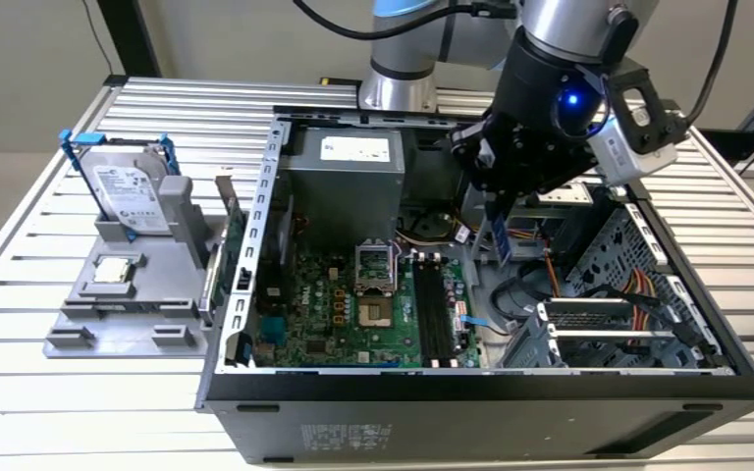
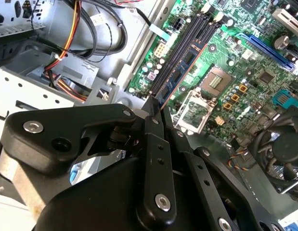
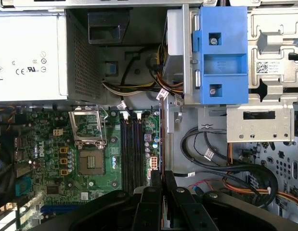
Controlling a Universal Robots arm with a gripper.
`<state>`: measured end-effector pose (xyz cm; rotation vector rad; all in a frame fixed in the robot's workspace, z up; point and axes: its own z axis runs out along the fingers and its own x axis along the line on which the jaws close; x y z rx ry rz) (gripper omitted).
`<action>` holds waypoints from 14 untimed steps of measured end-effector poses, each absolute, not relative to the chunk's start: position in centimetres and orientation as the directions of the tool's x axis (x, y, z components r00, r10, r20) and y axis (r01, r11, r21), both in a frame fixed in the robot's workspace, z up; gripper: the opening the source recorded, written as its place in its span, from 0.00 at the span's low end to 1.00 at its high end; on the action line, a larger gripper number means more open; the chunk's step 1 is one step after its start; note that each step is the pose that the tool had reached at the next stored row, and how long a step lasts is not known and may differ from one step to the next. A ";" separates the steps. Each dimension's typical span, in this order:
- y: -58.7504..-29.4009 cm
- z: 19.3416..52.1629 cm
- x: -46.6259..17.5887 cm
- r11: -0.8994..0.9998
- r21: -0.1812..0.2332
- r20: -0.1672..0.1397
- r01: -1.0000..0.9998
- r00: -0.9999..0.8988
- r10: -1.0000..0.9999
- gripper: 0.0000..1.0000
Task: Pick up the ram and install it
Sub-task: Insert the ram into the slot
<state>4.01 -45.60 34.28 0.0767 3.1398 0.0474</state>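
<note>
The ram is a thin bluish stick hanging on edge under my gripper, which is shut on its upper end. It hovers inside the open computer case, above and toward the exterior view's right of the long black memory slots. In the second wrist view the fingers pinch the ram, whose length runs out over the slots. In the first wrist view the ram appears edge-on between the fingertips, beside the slots.
A grey power supply stands at the case's back and a drive cage with bundled cables at the exterior view's right. The processor socket lies beside the slots. Outside the case, a grey fixture carries a hard drive and a processor chip.
</note>
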 end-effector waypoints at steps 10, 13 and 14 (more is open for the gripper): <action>-45.6 33.7 4.0 0.998 0.030 0.000 0.049 -0.999 0.049 0.00; -45.6 33.5 4.0 0.998 0.030 0.000 0.049 -0.999 0.049 0.00; -45.6 33.4 4.0 0.998 0.030 0.000 0.049 -0.999 0.049 0.00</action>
